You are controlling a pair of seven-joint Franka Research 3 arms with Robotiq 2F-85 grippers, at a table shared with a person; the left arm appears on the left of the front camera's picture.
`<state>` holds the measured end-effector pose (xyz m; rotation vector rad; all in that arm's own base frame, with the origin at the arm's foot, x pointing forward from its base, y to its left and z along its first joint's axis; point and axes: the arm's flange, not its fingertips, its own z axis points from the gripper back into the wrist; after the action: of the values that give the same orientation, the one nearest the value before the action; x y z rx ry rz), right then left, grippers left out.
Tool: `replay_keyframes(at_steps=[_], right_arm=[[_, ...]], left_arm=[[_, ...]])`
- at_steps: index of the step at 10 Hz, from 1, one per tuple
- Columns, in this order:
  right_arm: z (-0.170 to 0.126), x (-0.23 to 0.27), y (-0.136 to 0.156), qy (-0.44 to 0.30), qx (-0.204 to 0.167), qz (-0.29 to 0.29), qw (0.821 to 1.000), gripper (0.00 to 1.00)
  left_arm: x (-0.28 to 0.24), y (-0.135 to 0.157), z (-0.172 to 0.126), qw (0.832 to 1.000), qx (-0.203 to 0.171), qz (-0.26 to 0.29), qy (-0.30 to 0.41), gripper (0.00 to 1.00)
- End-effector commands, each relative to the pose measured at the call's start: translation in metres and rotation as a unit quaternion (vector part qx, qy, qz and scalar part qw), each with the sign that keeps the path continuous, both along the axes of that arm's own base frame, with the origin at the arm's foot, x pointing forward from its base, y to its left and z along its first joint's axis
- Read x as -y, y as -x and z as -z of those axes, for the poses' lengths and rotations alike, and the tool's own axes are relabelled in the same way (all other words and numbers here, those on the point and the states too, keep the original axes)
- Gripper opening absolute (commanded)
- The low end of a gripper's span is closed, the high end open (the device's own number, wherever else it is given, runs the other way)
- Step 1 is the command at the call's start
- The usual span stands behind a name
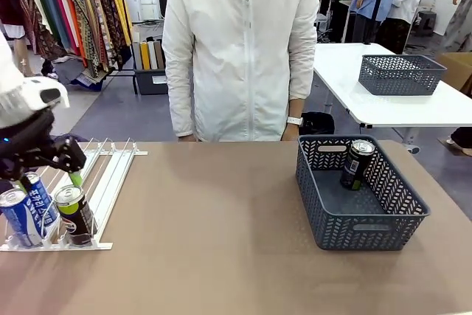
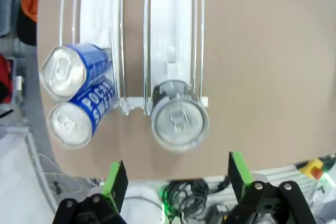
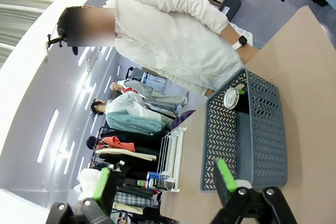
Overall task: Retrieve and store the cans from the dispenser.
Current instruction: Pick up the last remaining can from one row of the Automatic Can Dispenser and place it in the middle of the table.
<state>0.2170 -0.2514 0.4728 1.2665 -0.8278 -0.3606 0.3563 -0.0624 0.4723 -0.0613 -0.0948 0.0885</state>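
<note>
Look to the near left of the table for the dispenser (image 1: 110, 175). Note two blue cans (image 1: 18, 215) in its left lane and a black can (image 1: 74, 215) at the near end of the next lane to the right. Count one more can (image 1: 358, 164) already standing in the basket (image 1: 369, 219) at the right.

Find the left gripper (image 1: 50, 178) poised above the black can, fingers wide apart and holding nothing. Judging by that pose, take the black can first.

- Centre before descending: in the wrist view, hold the can (image 2: 179, 119) midway between the pads (image 2: 115, 179).
- Drop straight down, one pad on either side, clear of the rails and of the blue cans (image 2: 79, 116) just beside.
- Close on the body below the rim, never on the top.
- Lift straight up before swinging right, to avoid snagging the wire stop at the lane's end.
- Leave the right gripper (image 3: 163, 182), fingers likewise apart and empty, clear of the basket mouth.
</note>
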Motion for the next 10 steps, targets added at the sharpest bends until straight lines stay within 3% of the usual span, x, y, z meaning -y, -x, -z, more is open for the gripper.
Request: replay_keyframes(at_steps=[1, 5, 10], right_arm=[[-0.004, 0.001, -0.002, -0.008, 0.012, 0.005, 1.000, 1.00], [-0.004, 0.001, -0.002, -0.008, 0.012, 0.005, 1.000, 1.00], [-0.004, 0.001, -0.002, -0.008, 0.012, 0.005, 1.000, 1.00]], left_arm=[[0.014, -0.019, 0.028, 0.999, 0.009, -0.029, -0.036, 1.00], [0.025, -0.042, 0.075, 0.998, -0.032, -0.026, -0.046, 1.00], [0.024, -0.044, 0.077, 0.998, -0.035, -0.024, -0.039, 1.00]])
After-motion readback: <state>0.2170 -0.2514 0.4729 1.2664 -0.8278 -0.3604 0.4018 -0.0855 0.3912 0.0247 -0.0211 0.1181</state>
